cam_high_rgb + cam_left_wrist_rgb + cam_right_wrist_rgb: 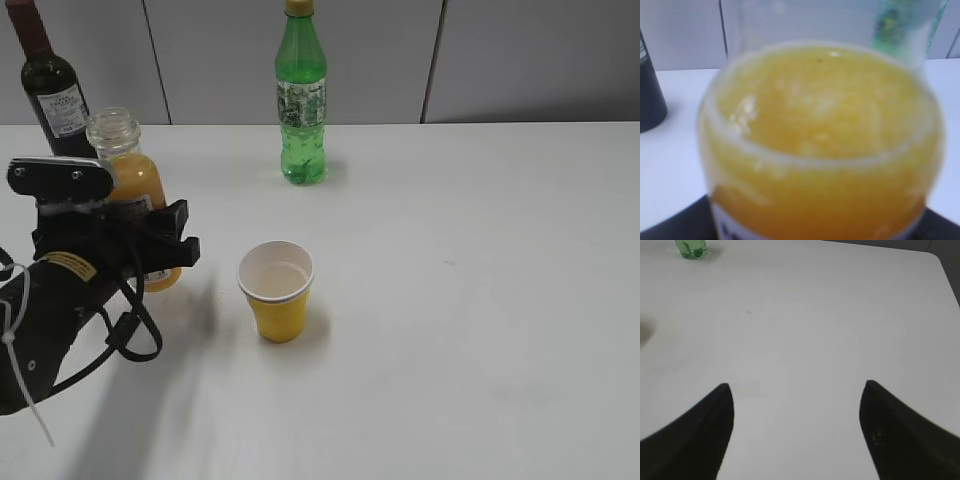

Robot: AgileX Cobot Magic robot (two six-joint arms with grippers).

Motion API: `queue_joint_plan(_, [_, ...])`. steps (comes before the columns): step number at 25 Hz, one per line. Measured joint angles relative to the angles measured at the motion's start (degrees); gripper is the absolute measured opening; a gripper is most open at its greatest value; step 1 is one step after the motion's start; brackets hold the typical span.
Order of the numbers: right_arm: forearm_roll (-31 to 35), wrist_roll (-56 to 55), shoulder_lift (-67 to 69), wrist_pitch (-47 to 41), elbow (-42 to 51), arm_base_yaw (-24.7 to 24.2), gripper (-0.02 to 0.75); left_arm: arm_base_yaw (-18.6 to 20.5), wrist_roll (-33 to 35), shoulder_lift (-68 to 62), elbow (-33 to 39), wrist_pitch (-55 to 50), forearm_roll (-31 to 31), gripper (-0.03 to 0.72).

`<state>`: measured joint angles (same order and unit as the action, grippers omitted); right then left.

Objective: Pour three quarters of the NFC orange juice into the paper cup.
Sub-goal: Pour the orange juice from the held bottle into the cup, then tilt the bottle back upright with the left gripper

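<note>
The left gripper (150,240) was closed around the NFC orange juice (135,180), upright left of the paper cup (277,290) on the counter (480,300). It should tilt slowly above the rim. The right gripper (796,405) stood wide open, empty.

juice bottle (135,185): orange (clear neck) | paper cup (277,292): yellow, white inside | soda bottle (301,95): green

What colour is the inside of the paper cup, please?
White inside the cup, clearest in the exterior view.
</note>
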<state>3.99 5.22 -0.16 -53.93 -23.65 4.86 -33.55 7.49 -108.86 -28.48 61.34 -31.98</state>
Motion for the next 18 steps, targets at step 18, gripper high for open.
queue_joint_plan(18, [0.0, 0.01, 0.0, 0.0, 0.0, 0.0, 0.592, -9.22, 12.36, 0.41, 5.29, 5.25, -10.82, 0.461])
